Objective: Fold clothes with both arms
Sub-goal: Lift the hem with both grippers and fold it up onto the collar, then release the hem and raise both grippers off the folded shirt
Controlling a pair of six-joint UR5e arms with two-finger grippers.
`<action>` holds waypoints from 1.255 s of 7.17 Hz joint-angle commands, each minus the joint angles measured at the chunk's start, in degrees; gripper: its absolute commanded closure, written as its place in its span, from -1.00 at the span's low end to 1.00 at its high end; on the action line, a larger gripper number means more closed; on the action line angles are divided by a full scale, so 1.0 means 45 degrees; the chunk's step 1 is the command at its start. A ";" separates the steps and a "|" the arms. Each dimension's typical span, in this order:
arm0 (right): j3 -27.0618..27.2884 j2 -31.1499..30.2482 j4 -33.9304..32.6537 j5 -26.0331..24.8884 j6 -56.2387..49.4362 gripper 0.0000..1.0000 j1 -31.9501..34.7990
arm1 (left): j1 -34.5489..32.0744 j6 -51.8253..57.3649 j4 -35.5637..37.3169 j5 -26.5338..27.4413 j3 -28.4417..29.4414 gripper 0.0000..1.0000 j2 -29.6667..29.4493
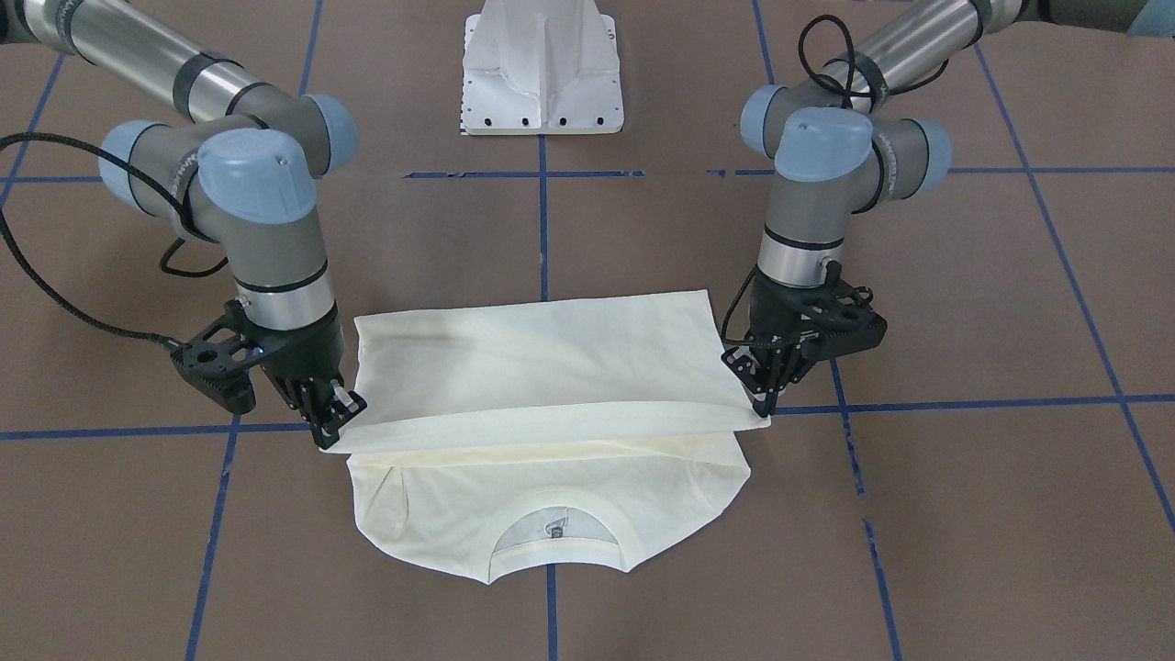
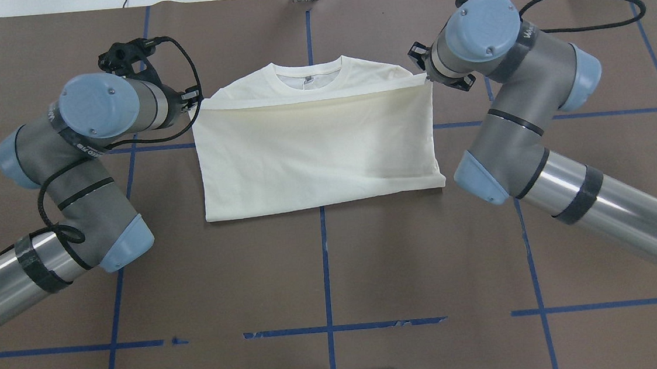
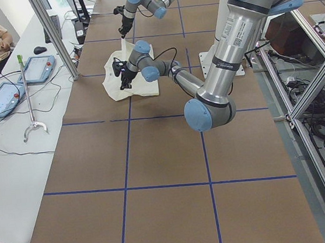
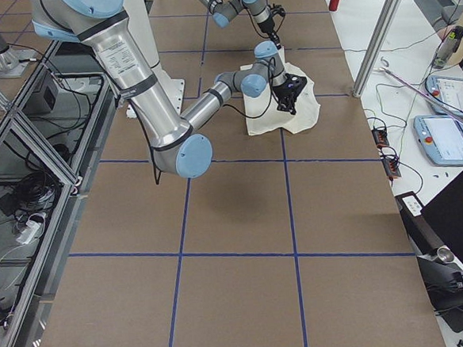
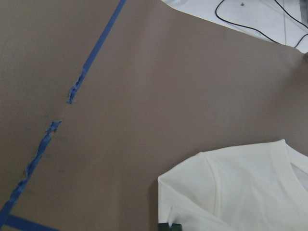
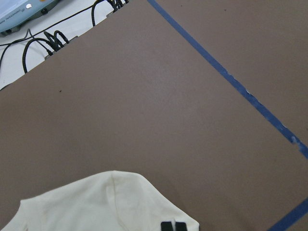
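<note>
Above the worktop (image 1: 964, 514), still on its way to the collar (image 1: 555, 500), the T-shirt (image 1: 532, 358) has its hem (image 1: 551, 415) held crosswise between the left gripper (image 1: 765, 404) and the right gripper (image 1: 337, 418), each clamped on a hem corner, both equally near that collar.

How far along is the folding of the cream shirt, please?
Done: no sleeves stick out of the cream long-sleeved T-shirt, and its lower half is partly doubled over toward the collar. In hand: the left tool and right tool pinch the hem corners. Left: laying the hem down, releasing, perhaps another fold.
</note>
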 commanded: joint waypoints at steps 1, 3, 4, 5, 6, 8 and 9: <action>-0.2160 0.1435 0.0036 -0.0032 -0.0112 1.00 0.0213 | -0.0069 0.0017 -0.1166 0.0534 0.1743 1.00 -0.0667; -0.3411 0.1440 0.1982 -0.0071 -0.0093 1.00 0.0154 | -0.0088 0.0017 -0.2397 0.0824 0.2936 0.85 -0.0999; -0.3455 0.1381 0.1989 -0.0071 -0.0112 1.00 0.0135 | -0.0069 0.0036 -0.2478 0.0885 0.3463 0.70 -0.1290; -0.3668 0.1381 0.2028 -0.0071 -0.0151 0.98 0.0096 | -0.0088 0.0094 -0.2750 0.0885 0.3700 0.61 -0.1390; -0.3650 0.1381 0.2028 -0.0071 -0.0171 0.57 0.0057 | -0.0165 0.0172 -0.3120 0.0866 0.3741 0.37 -0.1391; -0.3107 0.1381 0.2067 0.0045 -0.0152 0.13 0.0096 | -0.0537 0.0192 -0.3979 0.0729 0.3625 0.31 -0.1352; -0.2137 0.0859 0.2067 0.0510 -0.0113 0.10 0.0115 | -0.0576 0.0134 -0.3983 0.0574 0.3218 0.30 -0.1217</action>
